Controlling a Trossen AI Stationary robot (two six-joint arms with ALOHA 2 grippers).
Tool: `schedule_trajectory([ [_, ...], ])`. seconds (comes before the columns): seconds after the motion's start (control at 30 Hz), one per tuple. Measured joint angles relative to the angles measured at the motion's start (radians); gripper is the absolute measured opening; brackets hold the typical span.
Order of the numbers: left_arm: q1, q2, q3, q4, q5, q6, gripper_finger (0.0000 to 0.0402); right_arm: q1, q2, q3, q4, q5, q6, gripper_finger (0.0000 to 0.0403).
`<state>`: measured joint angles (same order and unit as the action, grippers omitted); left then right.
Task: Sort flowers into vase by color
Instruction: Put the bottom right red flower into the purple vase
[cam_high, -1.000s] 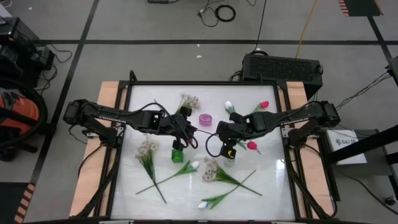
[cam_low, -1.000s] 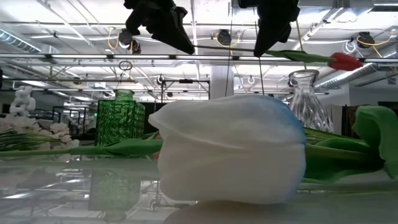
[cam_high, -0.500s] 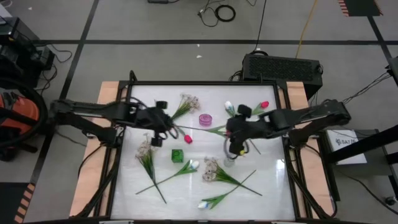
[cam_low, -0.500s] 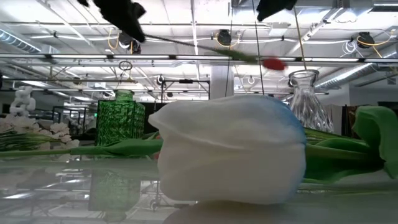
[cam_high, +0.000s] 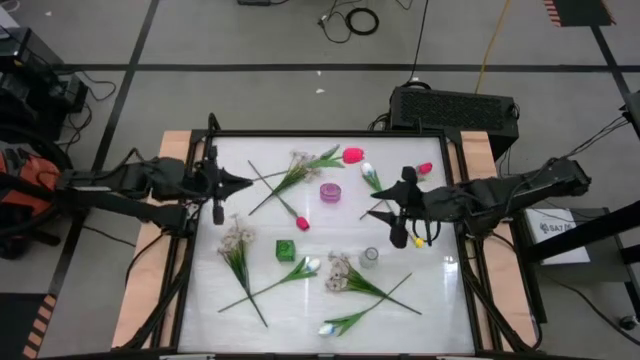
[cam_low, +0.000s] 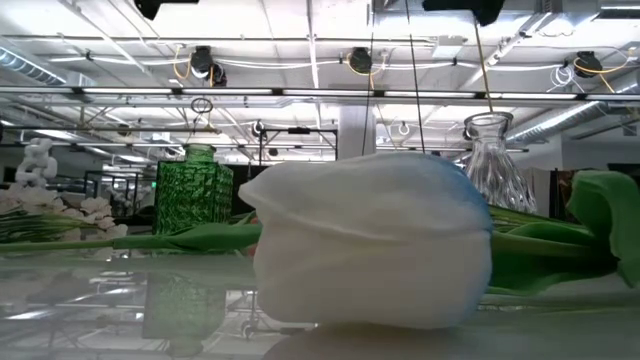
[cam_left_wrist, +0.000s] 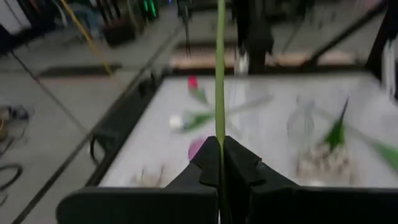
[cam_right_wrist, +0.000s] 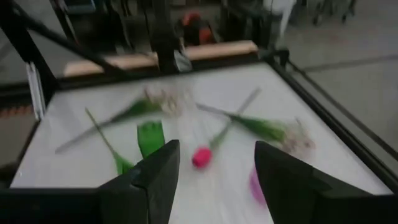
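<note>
Left gripper (cam_left_wrist: 221, 163) is pinched tight on a pink tulip's stem (cam_left_wrist: 220, 74), holding it over the table's left side with the bloom (cam_high: 353, 155) out toward the far middle. Right gripper (cam_right_wrist: 214, 165) hangs spread wide, holding nothing, above another pink tulip (cam_right_wrist: 201, 157) on the table (cam_high: 440, 290).

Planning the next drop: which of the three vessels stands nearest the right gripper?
The small pink vessel, just ahead of the right gripper; the green vase and the clear glass vase both stand farther off.
</note>
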<state>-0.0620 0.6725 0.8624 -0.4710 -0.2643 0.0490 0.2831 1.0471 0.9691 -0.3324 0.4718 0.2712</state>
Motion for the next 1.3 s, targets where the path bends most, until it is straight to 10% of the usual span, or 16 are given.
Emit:
schedule_trajectory([
  [0.53, 0.003, 0.059, -0.382, 0.873, 0.028, 0.005, 0.0004, -0.089, 0.214, -0.200, 0.913, -0.089, -0.152, 0.0201],
  [1.3, 0.001, 0.335, -0.392, 1.150, 0.135, -0.009, 0.0006, -0.193, 0.456, 0.040, 1.077, -0.252, -0.287, 0.0201],
])
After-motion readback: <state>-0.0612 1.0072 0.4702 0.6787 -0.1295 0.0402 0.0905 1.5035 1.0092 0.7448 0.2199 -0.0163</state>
